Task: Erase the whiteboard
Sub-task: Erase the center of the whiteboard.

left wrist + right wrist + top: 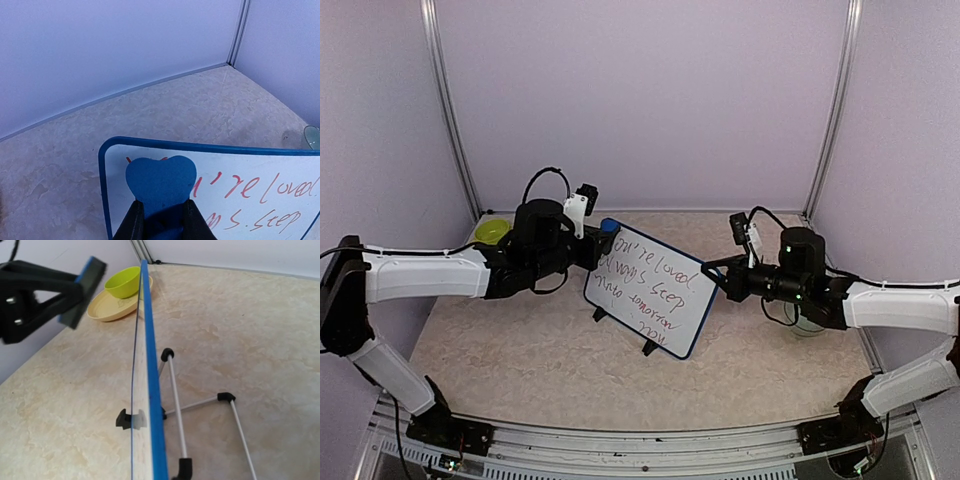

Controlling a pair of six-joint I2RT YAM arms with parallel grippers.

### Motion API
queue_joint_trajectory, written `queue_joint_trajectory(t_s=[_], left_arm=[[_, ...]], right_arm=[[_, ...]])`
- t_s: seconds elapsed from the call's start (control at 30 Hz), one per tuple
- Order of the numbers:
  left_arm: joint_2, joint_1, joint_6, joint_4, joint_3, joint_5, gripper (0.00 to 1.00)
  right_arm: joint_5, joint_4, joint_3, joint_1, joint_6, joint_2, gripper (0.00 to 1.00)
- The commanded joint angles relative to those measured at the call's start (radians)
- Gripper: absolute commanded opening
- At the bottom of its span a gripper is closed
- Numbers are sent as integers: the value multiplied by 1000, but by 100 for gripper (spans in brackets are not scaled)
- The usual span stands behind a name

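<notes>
The whiteboard (655,290) stands tilted on a stand of silver-white rods with black joints mid-table, with red handwriting across it (260,185). My left gripper (600,245) is shut on a blue heart-shaped eraser (160,180), which it presses on the board's upper left corner over the first letters. The eraser also shows in the right wrist view (82,292). My right gripper (717,275) is at the board's upper right edge and seems closed on it. The right wrist view shows the blue frame (150,365) edge-on, running to the frame's bottom, with the fingers out of sight.
A green bowl (124,282) on a pale yellow plate (107,310) sits at the back left corner (492,232). A clear glass (808,325) stands under my right arm. Lilac walls close in the back and both sides.
</notes>
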State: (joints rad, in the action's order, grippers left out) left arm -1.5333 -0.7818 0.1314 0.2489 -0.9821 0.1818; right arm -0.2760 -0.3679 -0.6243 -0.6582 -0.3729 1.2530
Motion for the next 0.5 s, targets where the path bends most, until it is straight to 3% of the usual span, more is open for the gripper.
queue_joint_trajectory(t_s=[0.0, 0.47], left_arm=[[-34, 36, -74, 68, 8, -77, 20], [-100, 94, -91, 178, 51, -109, 19]], right_arm=[[41, 153, 1, -4, 97, 7, 0], [13, 159, -7, -4, 114, 34, 0]])
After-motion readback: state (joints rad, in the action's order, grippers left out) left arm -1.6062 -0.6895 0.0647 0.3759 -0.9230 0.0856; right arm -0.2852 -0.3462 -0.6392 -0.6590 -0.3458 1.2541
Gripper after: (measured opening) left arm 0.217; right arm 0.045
